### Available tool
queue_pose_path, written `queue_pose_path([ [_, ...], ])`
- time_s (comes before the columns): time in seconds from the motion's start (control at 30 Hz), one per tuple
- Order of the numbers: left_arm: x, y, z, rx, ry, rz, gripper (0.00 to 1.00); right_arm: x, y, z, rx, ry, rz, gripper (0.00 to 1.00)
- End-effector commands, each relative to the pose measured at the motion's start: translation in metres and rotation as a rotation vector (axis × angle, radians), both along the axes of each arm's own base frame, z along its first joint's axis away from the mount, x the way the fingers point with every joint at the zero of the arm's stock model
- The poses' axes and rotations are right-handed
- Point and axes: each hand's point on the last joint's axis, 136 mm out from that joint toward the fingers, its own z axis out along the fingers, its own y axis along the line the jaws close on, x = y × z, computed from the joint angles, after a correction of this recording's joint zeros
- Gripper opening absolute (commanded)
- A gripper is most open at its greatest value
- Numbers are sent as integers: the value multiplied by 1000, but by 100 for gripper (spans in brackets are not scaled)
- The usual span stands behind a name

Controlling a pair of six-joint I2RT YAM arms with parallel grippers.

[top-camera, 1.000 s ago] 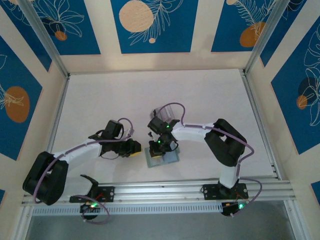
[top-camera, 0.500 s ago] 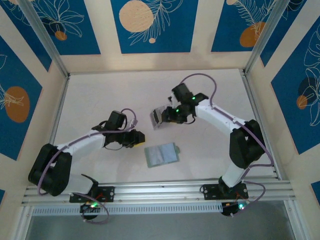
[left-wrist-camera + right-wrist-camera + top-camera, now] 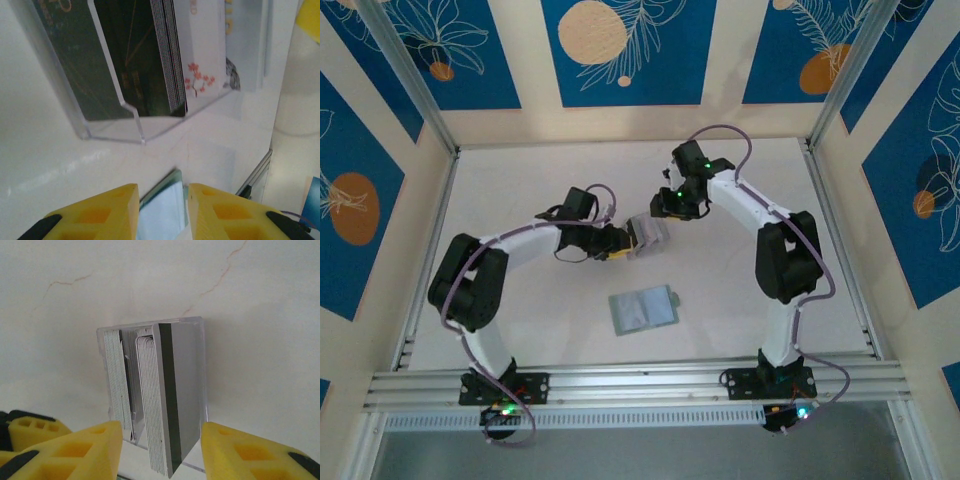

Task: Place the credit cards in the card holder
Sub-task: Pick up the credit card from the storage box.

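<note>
Here right gripper (image 3: 160, 440) gapes at clear stand (image 3: 150, 324); left gripper (image 3: 162, 192) beside it, empty; gold lettering (image 3: 228, 17) blurred.

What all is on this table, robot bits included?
card holder: one, sage green, flat on the table nearer the arm bases.
clear box: one, transparent, mid-table between the grippers.
credit cards: two stacks, white, grey and dark, upright in the clear box.
table: one, white.
wall panels: several, blue with orange circles, around the table.
left gripper: one, yellow fingers, part open, beside the clear box.
right gripper: one, yellow fingers, open, facing the clear box.
</note>
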Motion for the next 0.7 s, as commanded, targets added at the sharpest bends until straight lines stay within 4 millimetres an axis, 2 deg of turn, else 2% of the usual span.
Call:
queue_pose_path([
  [0.0, 11, -5, -2, -2, -5, -9, 31, -8, 13, 5, 26, 17, 68, 47],
  [0.4, 18, -9, -23, 14, 30, -19, 31, -12, 27, -19, 9, 61, 115, 45],
  [0.5, 19, -9, -26, 16, 32, -19, 31, -12, 28, -22, 12, 64, 119, 45],
  [0.67, 19, -10, -33, 22, 46, -20, 31, -14, 34, -14, 54, 65, 132, 38],
])
